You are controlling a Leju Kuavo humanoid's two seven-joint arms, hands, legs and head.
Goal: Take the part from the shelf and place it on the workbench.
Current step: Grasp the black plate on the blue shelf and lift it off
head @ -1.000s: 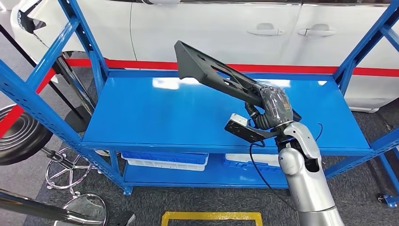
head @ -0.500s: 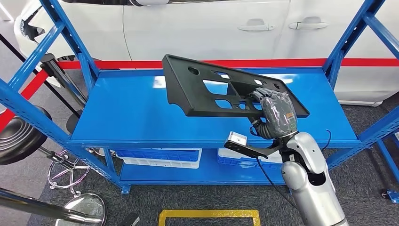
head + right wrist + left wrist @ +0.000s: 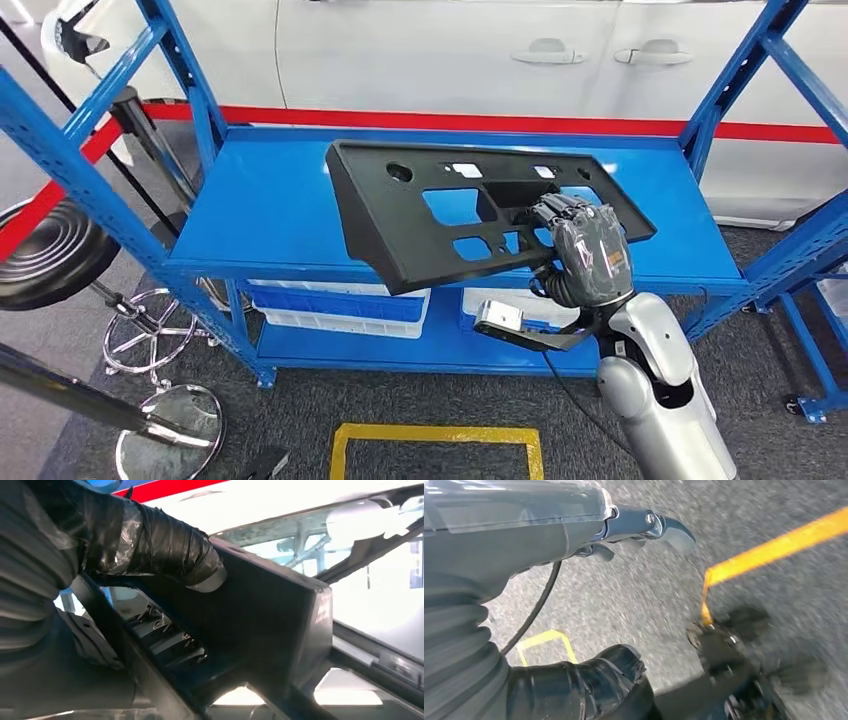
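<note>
Black part (image 3: 440, 215) is held at frame centre by the right hand (image 3: 585, 250), fingers (image 3: 556, 210) closed through a cutout, above the blue shelf (image 3: 270, 215). Left hand (image 3: 514, 535): fingers open.

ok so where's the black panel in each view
Head view: black panel mid-picture, over the blue shelf, held by the right hand.
Left wrist view: not in it.
Right wrist view: its dark wall fills the middle, thumb across it.
Shared landmark: the right hand.
</note>
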